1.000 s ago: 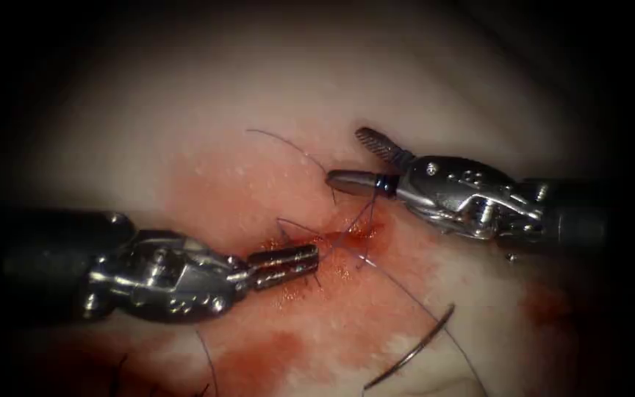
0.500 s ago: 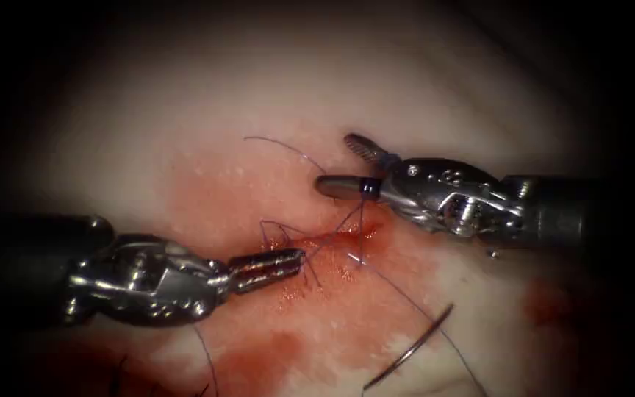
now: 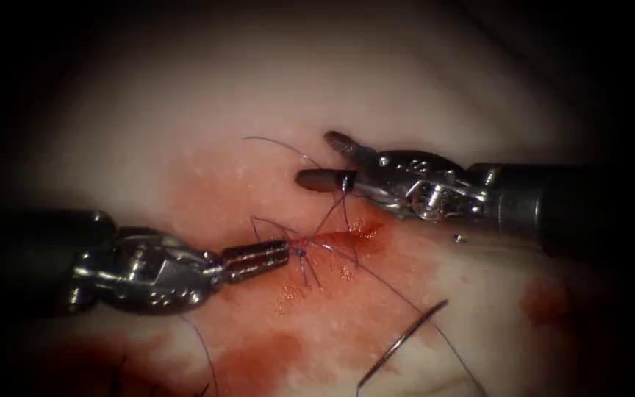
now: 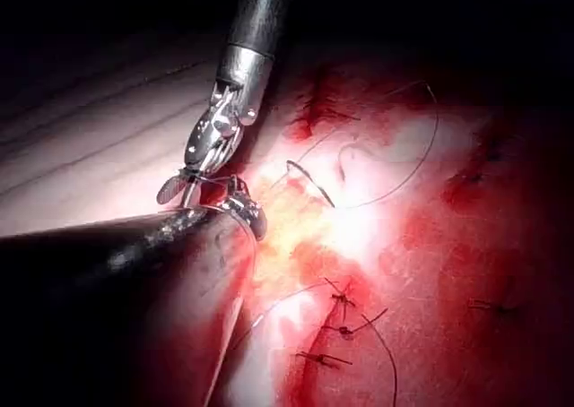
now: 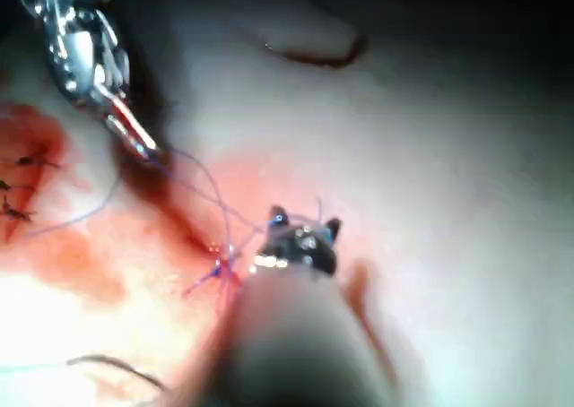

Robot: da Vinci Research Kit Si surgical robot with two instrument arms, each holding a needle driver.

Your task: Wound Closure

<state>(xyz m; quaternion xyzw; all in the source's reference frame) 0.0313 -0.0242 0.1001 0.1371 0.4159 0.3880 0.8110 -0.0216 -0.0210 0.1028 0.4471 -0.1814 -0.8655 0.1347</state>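
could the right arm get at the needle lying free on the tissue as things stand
Probably not at once. The needle lies loose on the tissue, nothing covering it, but the right end effector, jaws open, has thread looped around one jaw.

My right hand (image 5: pixel 305 232) sits just past my own shaft, its two tips apart, with thread (image 5: pixel 211 187) running by them. The strands cross in a small knot (image 5: pixel 220 268) on the red fluid (image 5: pixel 99 246) over the tissue (image 5: pixel 448 138). My left hand (image 5: pixel 134 138) grips a strand beyond it.
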